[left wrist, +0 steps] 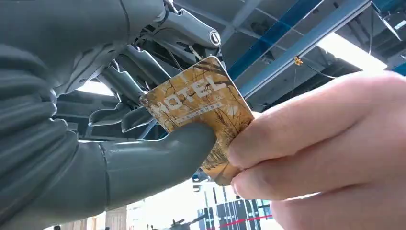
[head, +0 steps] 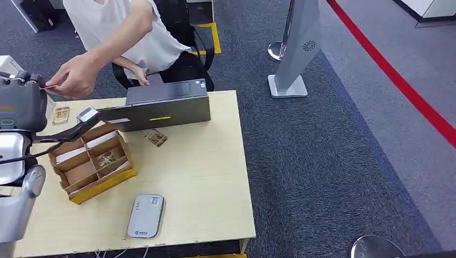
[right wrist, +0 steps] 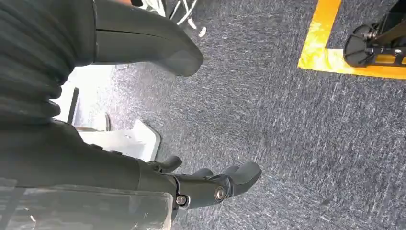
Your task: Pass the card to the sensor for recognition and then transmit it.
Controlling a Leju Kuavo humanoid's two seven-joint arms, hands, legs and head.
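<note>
At counter's far left: card (left wrist: 201, 115) pinched by left robot hand (left wrist: 143, 143), person's hand (left wrist: 325, 148) gripping its other end. Handover step; next, release. Right robot hand (right wrist: 210, 184) hangs, holding nothing.

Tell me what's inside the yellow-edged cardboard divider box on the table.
The yellow-edged cardboard divider box holds a gold patterned card in a middle compartment and pale cards in the compartments nearer the grey scanner unit. A black cable crosses its left corner, but contents there are visible.
</note>
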